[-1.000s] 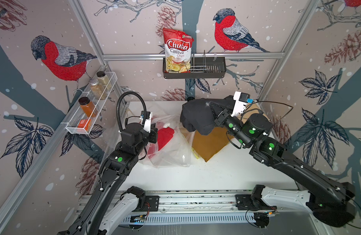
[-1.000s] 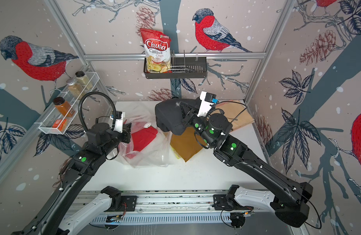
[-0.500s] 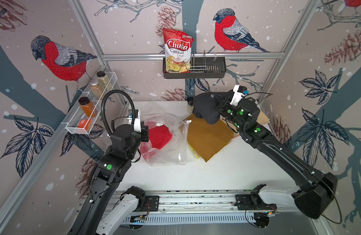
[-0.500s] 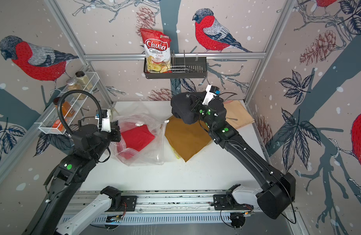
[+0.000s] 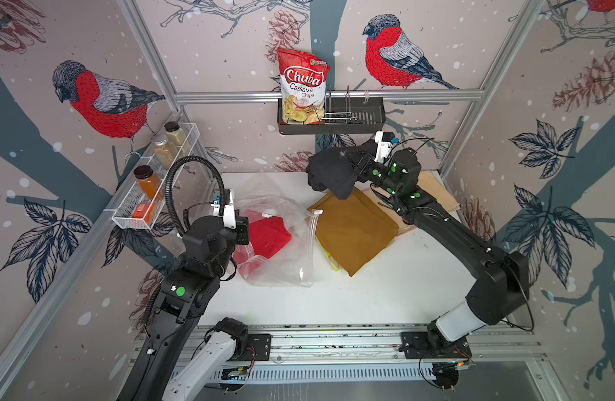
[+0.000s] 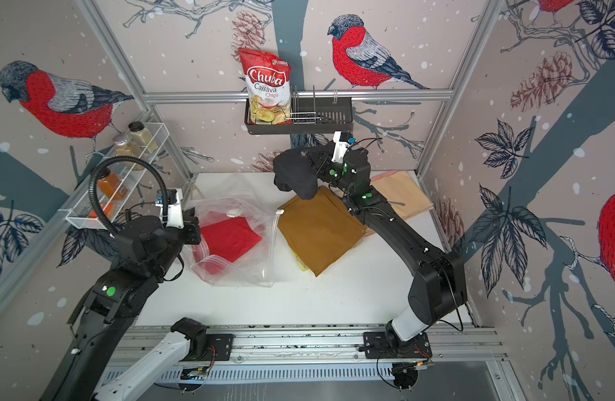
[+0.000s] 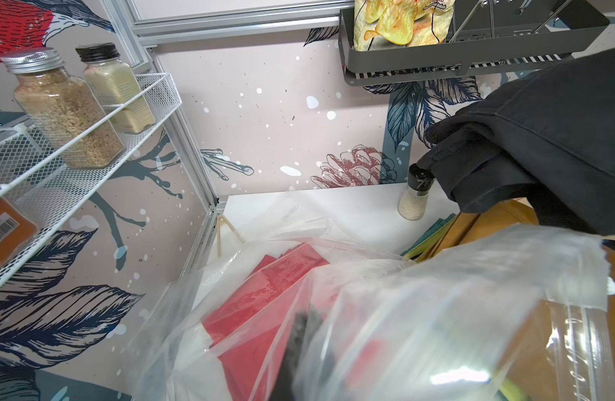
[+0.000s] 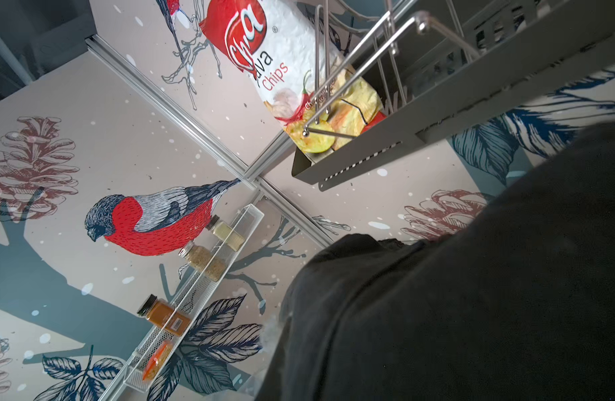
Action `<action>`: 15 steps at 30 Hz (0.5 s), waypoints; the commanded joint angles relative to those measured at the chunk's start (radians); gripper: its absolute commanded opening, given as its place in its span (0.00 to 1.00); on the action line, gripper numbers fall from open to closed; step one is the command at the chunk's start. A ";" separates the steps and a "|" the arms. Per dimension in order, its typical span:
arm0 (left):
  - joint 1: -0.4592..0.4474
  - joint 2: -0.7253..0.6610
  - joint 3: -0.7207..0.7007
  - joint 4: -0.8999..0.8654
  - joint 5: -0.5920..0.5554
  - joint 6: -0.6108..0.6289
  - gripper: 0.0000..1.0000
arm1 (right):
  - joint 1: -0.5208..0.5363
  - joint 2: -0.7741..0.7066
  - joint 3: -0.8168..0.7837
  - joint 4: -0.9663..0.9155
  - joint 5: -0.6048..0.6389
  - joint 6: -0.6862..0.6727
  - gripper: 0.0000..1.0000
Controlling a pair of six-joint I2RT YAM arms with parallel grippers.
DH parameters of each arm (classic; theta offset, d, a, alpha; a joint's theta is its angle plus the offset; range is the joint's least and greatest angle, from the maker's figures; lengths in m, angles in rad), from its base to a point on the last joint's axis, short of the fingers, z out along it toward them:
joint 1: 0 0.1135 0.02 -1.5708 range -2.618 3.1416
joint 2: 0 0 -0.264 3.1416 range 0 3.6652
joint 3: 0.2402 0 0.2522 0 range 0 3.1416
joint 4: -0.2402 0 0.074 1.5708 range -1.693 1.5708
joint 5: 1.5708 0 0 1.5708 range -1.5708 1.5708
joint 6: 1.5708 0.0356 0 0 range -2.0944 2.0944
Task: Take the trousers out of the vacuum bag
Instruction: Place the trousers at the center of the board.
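The right hand (image 5: 355, 166), pinching the dark trousers (image 5: 328, 173), holds them above the mustard trousers (image 5: 354, 232) on the bench (image 5: 385, 298). The left hand (image 5: 244, 230) pinches the edge of the vacuum bag (image 5: 292, 264); red trousers (image 5: 268, 237) lie inside. Next, probably: set the dark pair down, then fetch the red.

chips bag (image 5: 303, 86) (image 6: 267, 88): "Chuba Cassava Chips", white logo on red, lettering below, readable in both top views
chips bag (image 8: 264, 52), right wrist view: only "va Chips" and part of the logo
orange spice jar (image 7: 4, 222): barcode label, digits illegible
vacuum bag (image 7: 420, 305): faint print, illegible
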 commanded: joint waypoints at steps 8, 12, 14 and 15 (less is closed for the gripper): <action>0.003 0.032 -0.002 0.056 0.023 0.014 0.00 | 0.092 -0.246 -0.570 0.312 0.206 0.278 0.00; 0.003 0.044 -0.002 0.060 0.030 0.021 0.00 | 0.096 -0.343 -0.680 0.260 0.293 0.298 0.00; 0.002 0.046 -0.007 0.066 0.040 0.021 0.00 | 0.096 -0.386 -0.682 0.167 0.360 0.257 0.00; 0.003 0.048 -0.011 0.070 0.045 0.020 0.00 | 0.095 -0.403 -0.674 0.107 0.395 0.238 0.00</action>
